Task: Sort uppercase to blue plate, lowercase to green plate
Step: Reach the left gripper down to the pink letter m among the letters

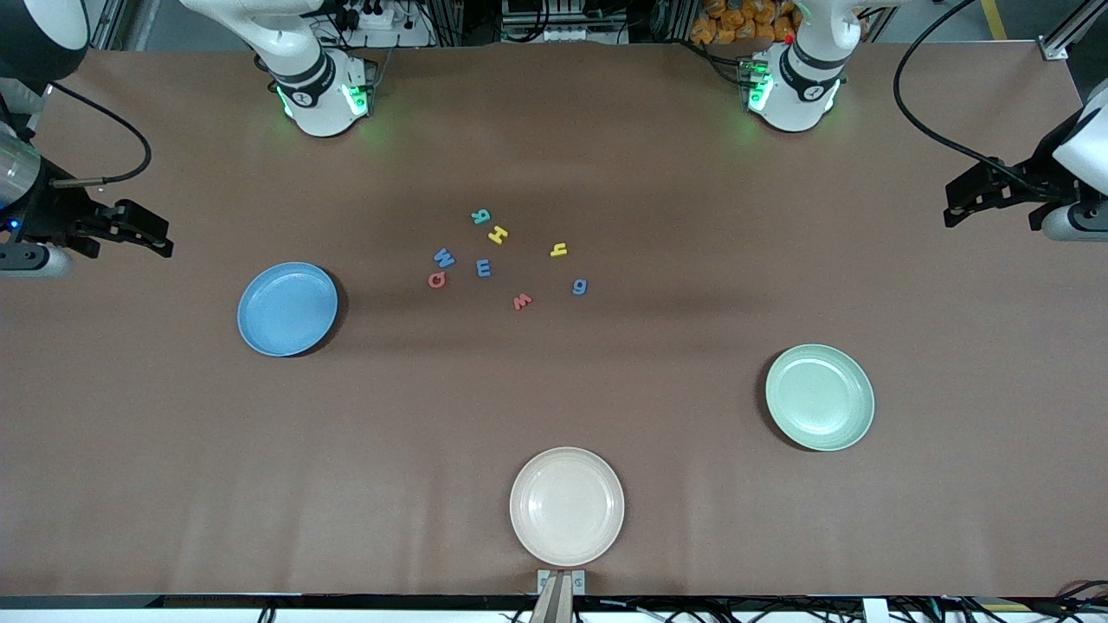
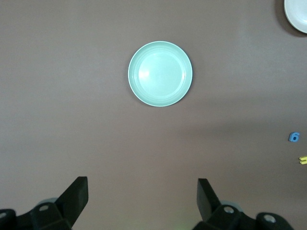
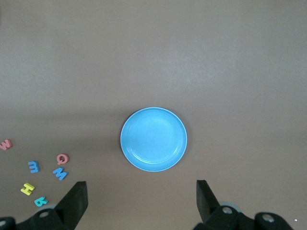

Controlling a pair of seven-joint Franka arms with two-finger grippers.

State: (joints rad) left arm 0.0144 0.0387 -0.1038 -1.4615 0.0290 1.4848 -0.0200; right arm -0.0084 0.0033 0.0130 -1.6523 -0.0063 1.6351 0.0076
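Observation:
The letters lie loose mid-table: teal R (image 1: pixel 480 216), yellow H (image 1: pixel 498 234), blue W (image 1: pixel 443 257), red Q (image 1: pixel 437 279), yellow h (image 1: pixel 559 251), blue g (image 1: pixel 579 286), red w (image 1: pixel 522 301). The blue plate (image 1: pixel 287 309) sits empty toward the right arm's end. The green plate (image 1: pixel 819 397) sits empty toward the left arm's end, nearer the camera. My right gripper (image 1: pixel 163 235) hangs open and empty, high over the table's right-arm end; its wrist view shows the blue plate (image 3: pixel 153 139). My left gripper (image 1: pixel 952 203) hangs open and empty, high over the left-arm end; its wrist view shows the green plate (image 2: pixel 160 73).
One more small blue letter (image 1: pixel 483 269) lies among the uppercase ones, beside the W and Q. A cream plate (image 1: pixel 567 506) sits empty near the table's front edge. Black cables trail from both wrists at the table's ends.

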